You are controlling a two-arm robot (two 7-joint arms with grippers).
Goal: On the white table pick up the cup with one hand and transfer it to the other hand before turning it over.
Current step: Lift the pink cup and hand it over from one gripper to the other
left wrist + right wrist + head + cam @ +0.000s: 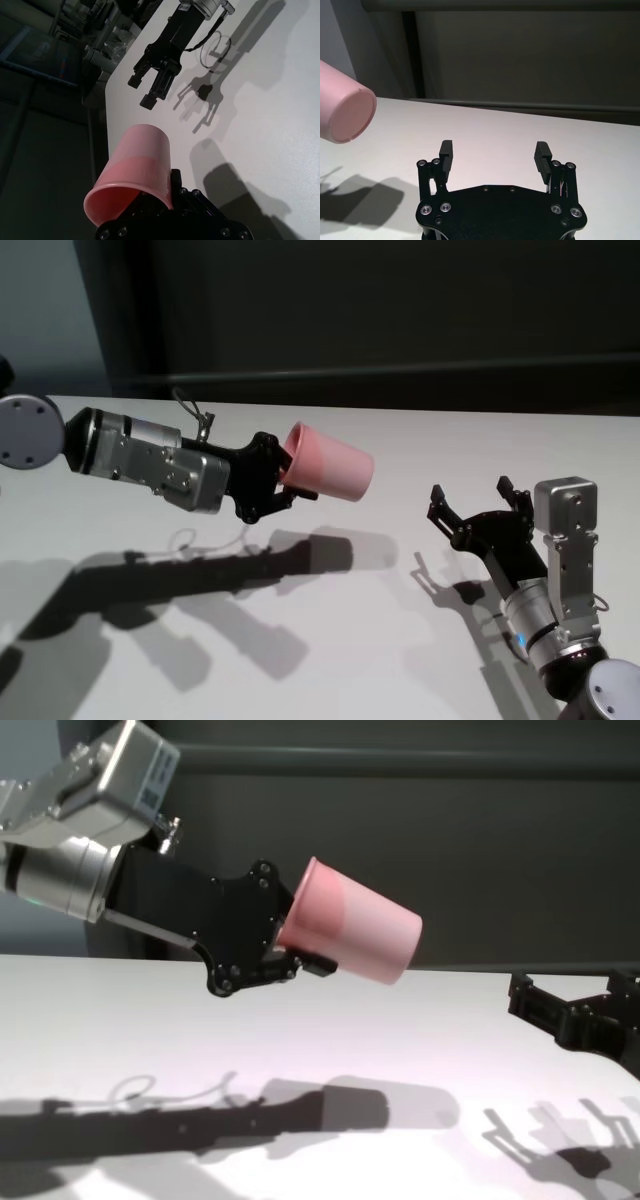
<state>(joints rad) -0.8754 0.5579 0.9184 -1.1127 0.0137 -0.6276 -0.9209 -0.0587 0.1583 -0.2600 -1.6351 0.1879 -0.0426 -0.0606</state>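
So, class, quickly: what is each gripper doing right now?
Left gripper: shut on the cup, held above the table.
Right gripper: open, empty.

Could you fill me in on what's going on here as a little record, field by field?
Cup: pink cup, held off the white table, tipped on its side, flat base towards the other arm
Left pincer: shut on the cup's rim end
Right pincer: open, holding nothing, above the table, apart from the cup
Handover: not yet done
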